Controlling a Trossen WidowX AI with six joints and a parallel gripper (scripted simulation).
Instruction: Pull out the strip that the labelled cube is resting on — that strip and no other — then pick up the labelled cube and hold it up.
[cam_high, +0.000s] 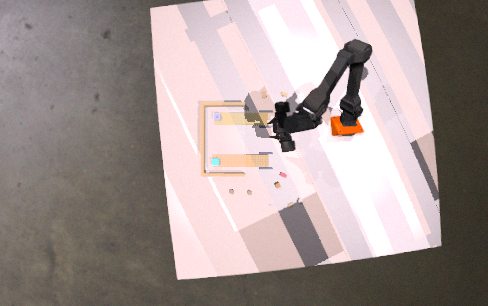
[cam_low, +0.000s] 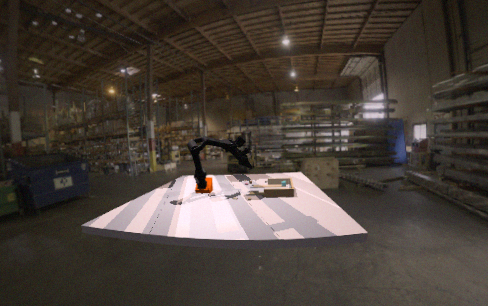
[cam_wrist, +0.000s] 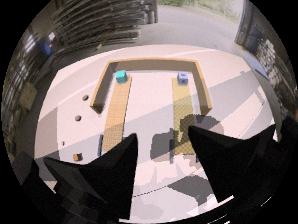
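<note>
Gripper (cam_high: 270, 128) at upper strip's (cam_high: 240, 118) end, half-closed — pale cube (cam_high: 217, 116) opposite, cyan cube (cam_high: 215, 161) below.

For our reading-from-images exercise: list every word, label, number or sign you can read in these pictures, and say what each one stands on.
No text can be read in any view.
Pale lavender cube on the upper strip: a faint mark on its top face, too small and blurred to read.
Cyan cube: no marking visible.
Blue bin in the warehouse: a white placard, blurred beyond reading.

Lavender labelled cube (cam_high: 217, 116) sits on far end of tan strip (cam_high: 240, 118).
</note>
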